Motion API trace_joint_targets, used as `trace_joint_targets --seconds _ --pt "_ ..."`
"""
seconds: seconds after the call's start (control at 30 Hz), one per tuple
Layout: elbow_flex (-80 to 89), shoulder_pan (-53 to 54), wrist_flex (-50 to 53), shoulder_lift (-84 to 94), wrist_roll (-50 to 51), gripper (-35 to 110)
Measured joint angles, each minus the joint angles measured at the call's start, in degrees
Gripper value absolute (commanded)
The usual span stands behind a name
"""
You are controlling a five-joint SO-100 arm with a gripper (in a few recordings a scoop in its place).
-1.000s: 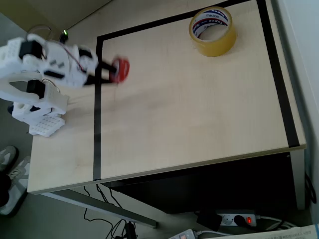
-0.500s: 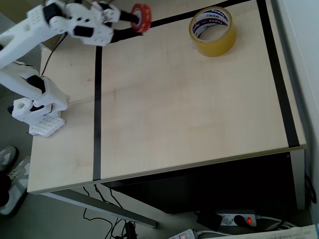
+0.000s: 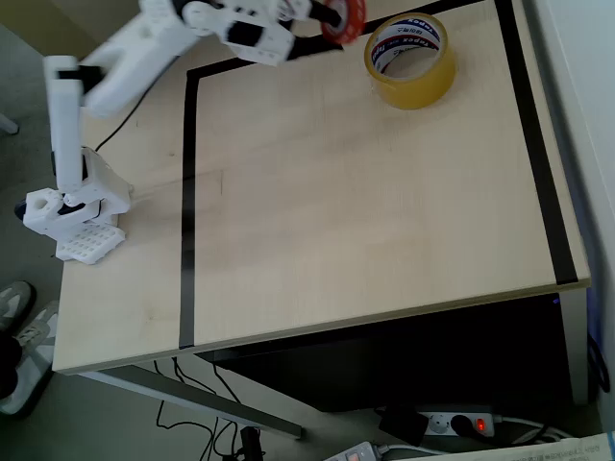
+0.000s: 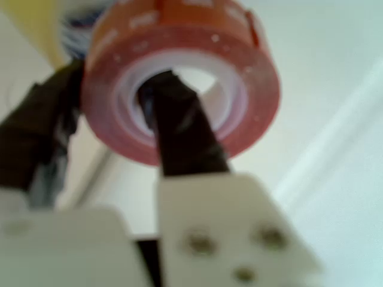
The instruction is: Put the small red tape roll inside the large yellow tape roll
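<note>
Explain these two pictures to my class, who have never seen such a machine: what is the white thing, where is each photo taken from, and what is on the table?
The white thing is a small robot arm bolted at the table's left edge. One picture looks straight down from overhead; the other comes from a camera riding on the arm's wrist. On the pale wooden table, marked with black tape lines, lies a large yellowish translucent tape roll with a printed white core. The arm's two dark fingers hold a small glossy red tape roll, one finger through its hole, lifted just left of the yellow roll in the overhead view.
</note>
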Motion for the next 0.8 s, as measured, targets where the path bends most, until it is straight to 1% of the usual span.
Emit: trace_joint_targets --seconds 0.13,0.3,0.8 --pt "-17.1 -0.4 2.1 -14.2 0.1 0" --pt "-28.7 -0.6 2.1 -16.6 0.2 0" --pt "-31.3 -0.4 2.1 -18.9 0.3 0"
